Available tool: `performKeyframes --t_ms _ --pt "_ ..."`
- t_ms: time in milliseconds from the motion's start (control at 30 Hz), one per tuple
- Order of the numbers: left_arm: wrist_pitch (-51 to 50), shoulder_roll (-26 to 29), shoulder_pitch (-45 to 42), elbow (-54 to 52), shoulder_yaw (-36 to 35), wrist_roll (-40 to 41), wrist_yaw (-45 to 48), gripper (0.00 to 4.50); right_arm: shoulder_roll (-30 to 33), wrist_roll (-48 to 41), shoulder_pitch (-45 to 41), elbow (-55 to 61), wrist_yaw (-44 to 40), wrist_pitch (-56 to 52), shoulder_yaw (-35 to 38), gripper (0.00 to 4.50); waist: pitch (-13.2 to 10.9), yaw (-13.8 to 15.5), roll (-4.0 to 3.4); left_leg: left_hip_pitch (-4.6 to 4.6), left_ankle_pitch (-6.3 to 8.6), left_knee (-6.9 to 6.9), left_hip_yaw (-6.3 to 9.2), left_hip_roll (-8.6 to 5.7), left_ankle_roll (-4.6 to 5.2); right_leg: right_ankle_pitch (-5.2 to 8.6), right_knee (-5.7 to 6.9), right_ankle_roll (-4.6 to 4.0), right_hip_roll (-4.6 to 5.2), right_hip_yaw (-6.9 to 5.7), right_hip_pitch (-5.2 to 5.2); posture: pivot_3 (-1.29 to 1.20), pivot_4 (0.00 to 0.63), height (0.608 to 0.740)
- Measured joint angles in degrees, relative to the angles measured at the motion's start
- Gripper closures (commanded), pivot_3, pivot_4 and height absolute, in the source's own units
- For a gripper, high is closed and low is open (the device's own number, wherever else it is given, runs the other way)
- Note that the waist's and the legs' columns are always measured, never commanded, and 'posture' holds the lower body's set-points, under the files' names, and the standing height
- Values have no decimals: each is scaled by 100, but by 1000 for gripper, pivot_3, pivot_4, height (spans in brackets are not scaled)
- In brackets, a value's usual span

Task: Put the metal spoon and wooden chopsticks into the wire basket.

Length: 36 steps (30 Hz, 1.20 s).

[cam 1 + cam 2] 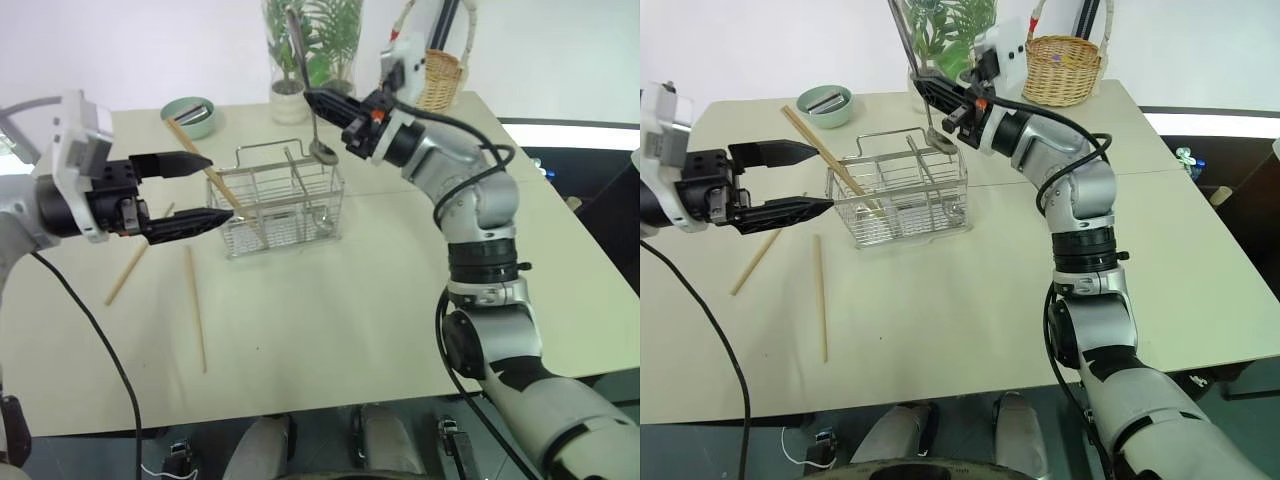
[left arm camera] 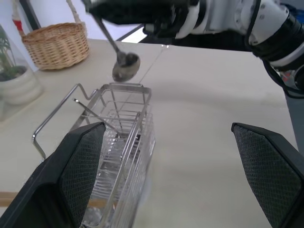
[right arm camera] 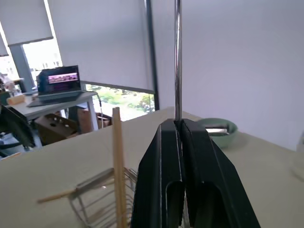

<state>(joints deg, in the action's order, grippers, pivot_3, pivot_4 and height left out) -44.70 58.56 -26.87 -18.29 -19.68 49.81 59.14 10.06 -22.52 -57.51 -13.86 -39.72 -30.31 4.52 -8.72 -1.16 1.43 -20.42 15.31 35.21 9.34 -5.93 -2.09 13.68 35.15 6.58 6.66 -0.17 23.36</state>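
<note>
Clamped shut on the metal spoon (image 1: pixel 321 150) handle, right jaws (image 1: pixel 318 103) dangling its bowl just above the wire basket (image 1: pixel 285 200) near the worktop's far edge, left jaws (image 1: pixel 190 192) wide open and empty beside it; best lowered straight into a compartment before releasing.

the silver wire basket (image 1: pixel 285 200) stands upright mid-tabletop, two wooden chopsticks (image 1: pixel 203 165) leaning inside. two chopsticks (image 1: pixel 196 308) lie flat nearer the left edge. the metal spoon (image 1: pixel 312 100) hangs bowl-down above the basket.
</note>
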Motion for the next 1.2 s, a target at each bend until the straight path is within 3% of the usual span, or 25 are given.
performKeyframes --t_ms 133,167,267,433,467,667,933,1067,1200 --pt "-87 1 111 -124 -153 96 -82 0 -162 179 356 -290 87 326 -207 4442 -1 -16 -2 0 0 0 -1 1 0 0 1 0 -2 1 0 0 150 700" --pt "-114 1 150 -159 -177 108 -123 0 -218 214 438 -379 145 332 -246 4171 -2 -23 -2 1 0 0 -2 1 0 0 2 0 -2 1 1 0 150 700" --pt "-152 4 182 -247 -213 177 -205 0 -285 261 565 -451 339 332 -287 2971 -2 -13 -3 1 0 1 0 1 -1 0 4 0 -3 1 1 0 150 700" --pt "-213 47 201 -286 -267 204 -263 0 -310 263 559 -451 668 340 -185 302 -1 -5 -2 3 -1 1 3 3 -1 0 4 -1 -8 1 -1 0 150 700" --pt "-213 51 202 -286 -271 203 -273 0 -288 261 556 -451 695 347 -167 72 -2 -4 -3 3 -1 1 3 3 -1 0 4 0 -9 1 -1 0 150 700" --pt "-184 49 197 -166 -265 138 -303 0 459 -80 519 98 268 48 -16 72 -3 25 -5 -3 0 0 6 1 0 0 -2 0 -9 0 -2 0 150 700" --pt "411 178 144 1488 -151 -904 -405 0 2849 -1698 654 1968 -1693 -1178 681 72 -1 22 -1 0 6 -4 -9 14 11 3 -12 4 -10 -3 -7 0 150 700" --pt "752 256 -503 2762 213 -1554 -435 0 3583 -2302 1697 2753 -2207 -1704 929 72 9 58 19 0 8 3 -14 25 13 5 -18 6 -14 -6 -15 0 150 700" --pt "1187 244 -1219 4179 961 -2523 -488 0 3879 -2594 2857 3424 -2314 -1959 1068 72 9 72 19 1 7 9 -27 24 13 4 -16 8 -8 -3 -14 0 150 700"
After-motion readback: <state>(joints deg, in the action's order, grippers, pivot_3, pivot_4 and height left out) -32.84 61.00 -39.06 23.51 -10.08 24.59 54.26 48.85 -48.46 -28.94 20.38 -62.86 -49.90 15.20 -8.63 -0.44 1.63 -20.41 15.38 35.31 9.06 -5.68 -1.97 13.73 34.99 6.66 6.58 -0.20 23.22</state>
